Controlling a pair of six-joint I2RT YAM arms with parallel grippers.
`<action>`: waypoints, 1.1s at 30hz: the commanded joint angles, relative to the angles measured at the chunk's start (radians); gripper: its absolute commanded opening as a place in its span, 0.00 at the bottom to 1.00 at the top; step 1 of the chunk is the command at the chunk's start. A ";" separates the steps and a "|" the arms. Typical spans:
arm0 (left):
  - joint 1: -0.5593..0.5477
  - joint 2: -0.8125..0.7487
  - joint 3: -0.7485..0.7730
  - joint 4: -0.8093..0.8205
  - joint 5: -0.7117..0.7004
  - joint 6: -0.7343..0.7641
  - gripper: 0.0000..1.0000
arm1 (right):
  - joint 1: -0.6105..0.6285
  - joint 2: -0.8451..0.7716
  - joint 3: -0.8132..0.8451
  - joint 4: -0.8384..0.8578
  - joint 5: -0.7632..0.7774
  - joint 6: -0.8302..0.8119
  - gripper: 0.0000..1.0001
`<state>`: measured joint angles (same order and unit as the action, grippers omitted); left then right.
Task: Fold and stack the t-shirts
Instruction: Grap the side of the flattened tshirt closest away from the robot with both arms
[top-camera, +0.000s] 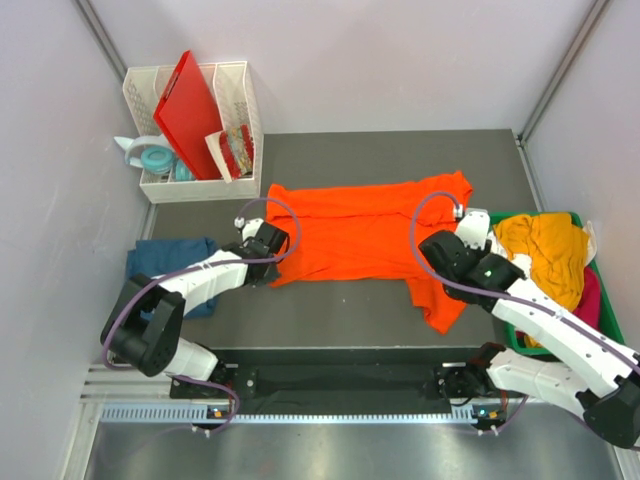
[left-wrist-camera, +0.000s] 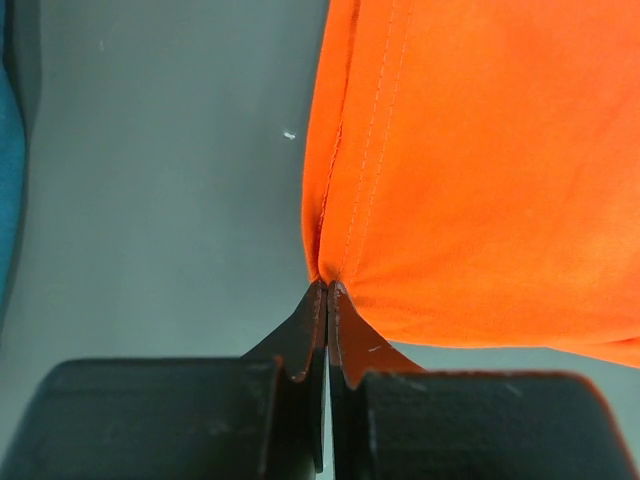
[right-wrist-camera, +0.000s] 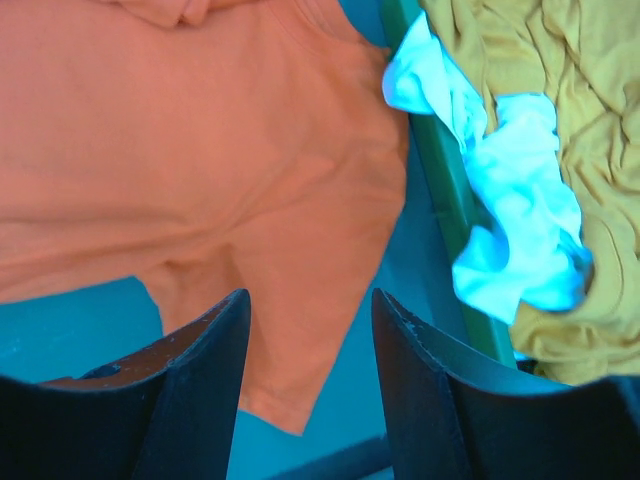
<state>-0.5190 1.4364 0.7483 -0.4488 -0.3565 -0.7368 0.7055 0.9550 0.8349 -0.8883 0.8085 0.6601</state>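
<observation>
An orange shirt (top-camera: 370, 225) lies spread mid-table (top-camera: 330, 320), its left edge clamped in the left gripper (left-wrist-camera: 328, 288), while the right gripper (right-wrist-camera: 310, 330) hangs with jaws apart over the sleeve, which it should probably pinch before both lift evenly.

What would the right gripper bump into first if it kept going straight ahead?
Most likely the orange shirt: its sleeve lies directly ahead between the open right gripper fingers, though the depth is hard to judge.
</observation>
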 joint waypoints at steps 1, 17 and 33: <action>-0.003 -0.013 0.008 -0.031 -0.032 -0.041 0.00 | 0.025 -0.024 0.086 -0.181 -0.017 0.180 0.52; 0.001 -0.056 0.075 -0.088 -0.018 -0.072 0.00 | 0.060 0.068 -0.191 -0.110 -0.321 0.662 0.49; 0.000 -0.060 0.082 -0.131 -0.012 -0.047 0.00 | 0.146 0.117 -0.250 -0.164 -0.292 0.915 0.49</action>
<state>-0.5190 1.4090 0.7990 -0.5461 -0.3592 -0.7906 0.8169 1.0645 0.5697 -1.0115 0.4732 1.4677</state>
